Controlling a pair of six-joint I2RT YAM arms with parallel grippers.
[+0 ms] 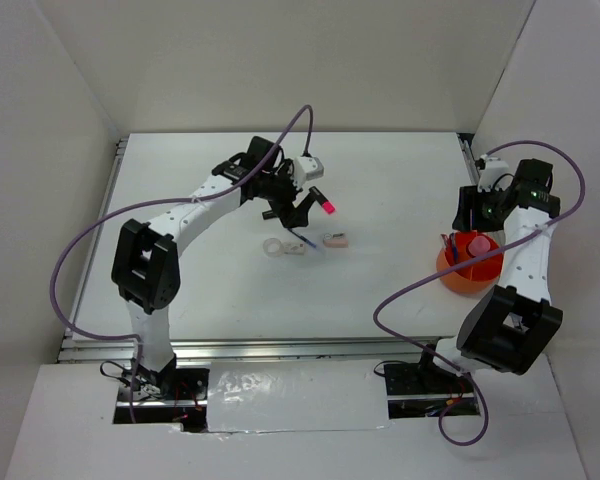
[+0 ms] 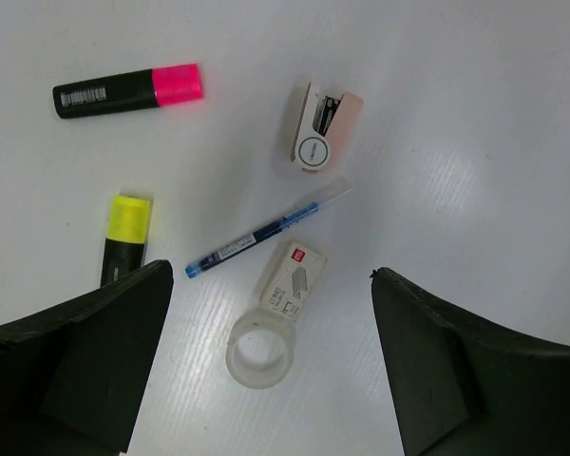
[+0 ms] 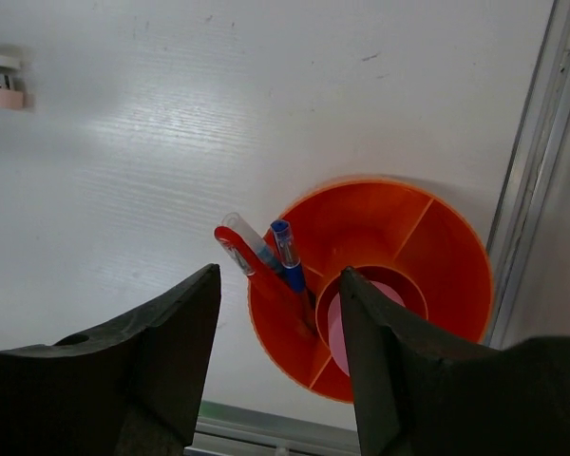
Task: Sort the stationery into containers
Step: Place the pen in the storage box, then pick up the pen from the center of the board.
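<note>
While both hang parted and empty, left gripper [image 2: 271,273] tops tape ring [image 2: 234,356], right gripper [image 3: 280,275] orange cup [image 3: 456,249]

white arms [image 1: 195,207], blk joints [image 1: 145,262], purple cables [image 1: 58,270]

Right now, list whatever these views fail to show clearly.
Left wrist view: yellow-capped highlighter, lower body behind the left gripper; small white box, print too small to read.
Right wrist view: pink item in the orange container, partly covered by the right gripper; pinkish stapler, cut by the left edge.
</note>
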